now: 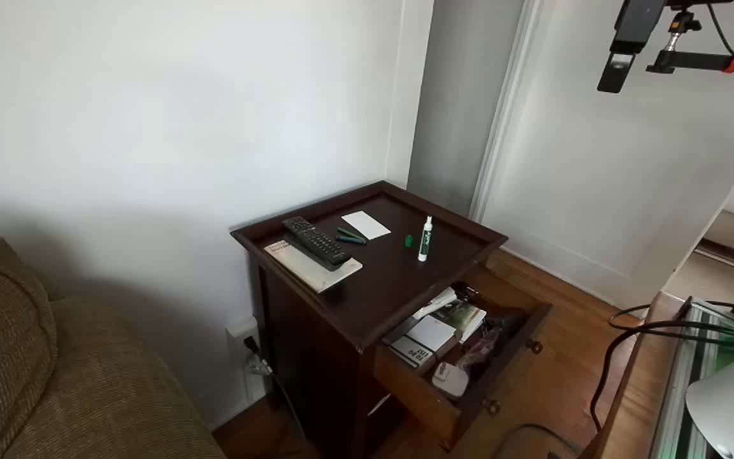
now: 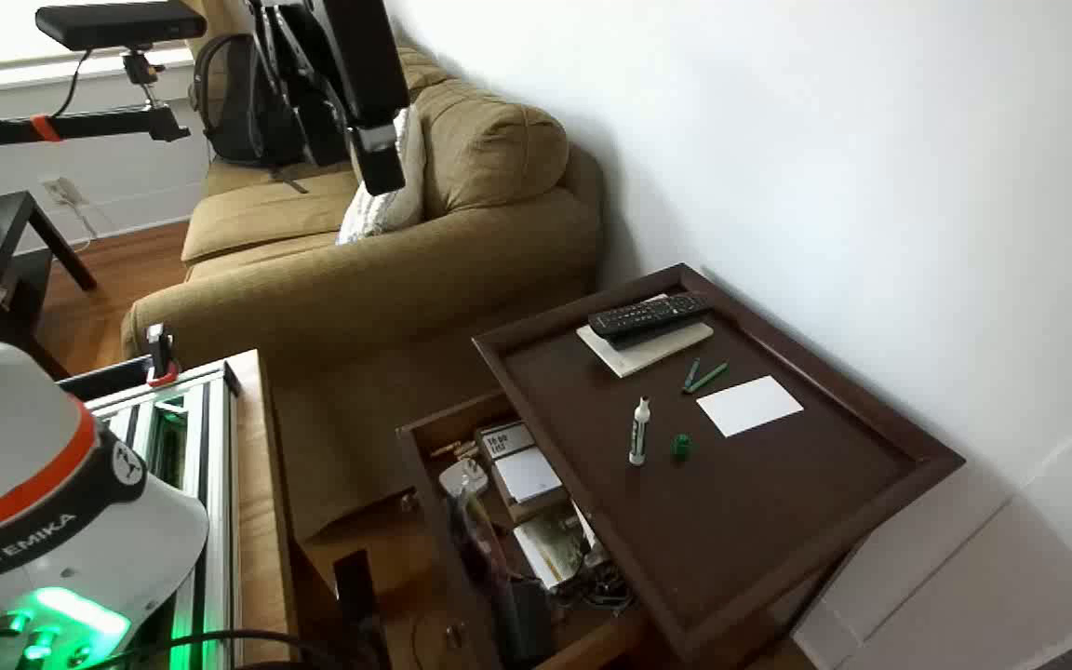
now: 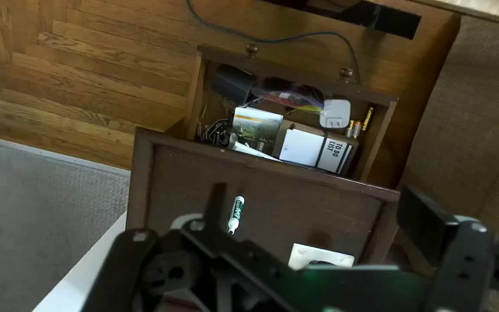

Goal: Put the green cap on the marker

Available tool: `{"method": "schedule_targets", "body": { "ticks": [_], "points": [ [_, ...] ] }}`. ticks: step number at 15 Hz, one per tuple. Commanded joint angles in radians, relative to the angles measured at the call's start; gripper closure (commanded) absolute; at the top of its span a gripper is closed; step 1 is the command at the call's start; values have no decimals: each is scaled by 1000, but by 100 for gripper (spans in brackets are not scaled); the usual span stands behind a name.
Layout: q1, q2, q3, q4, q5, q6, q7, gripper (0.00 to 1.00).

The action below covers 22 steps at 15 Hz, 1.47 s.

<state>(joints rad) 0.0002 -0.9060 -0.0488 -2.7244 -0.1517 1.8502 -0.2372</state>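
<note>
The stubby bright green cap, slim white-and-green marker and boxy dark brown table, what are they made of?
Green cap: probably plastic, from its vivid colour; too small to judge shine. Marker: seems smooth, hard plastic, straight and white with printed lettering. Brown table: probably stained wood, faintly shiny, with a raised rim; maybe veneer.
</note>
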Motion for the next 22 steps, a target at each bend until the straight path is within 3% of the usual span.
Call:
{"method": "schedule_targets", "body": {
  "ticks": [1,6,9,15,19,22],
  "points": [
    [11,0,-8,2,-7,-3,7,0],
    [-4,16,-11,6,-1,10,36,0],
    [-72,121,-75,21,9,139,123,0],
    [-119,410,-153,75,118,430,216,0],
    [-116,644,-118,157,190,585,296,0],
    [-115,810,-89,237,207,623,359,0]
  ]
}}
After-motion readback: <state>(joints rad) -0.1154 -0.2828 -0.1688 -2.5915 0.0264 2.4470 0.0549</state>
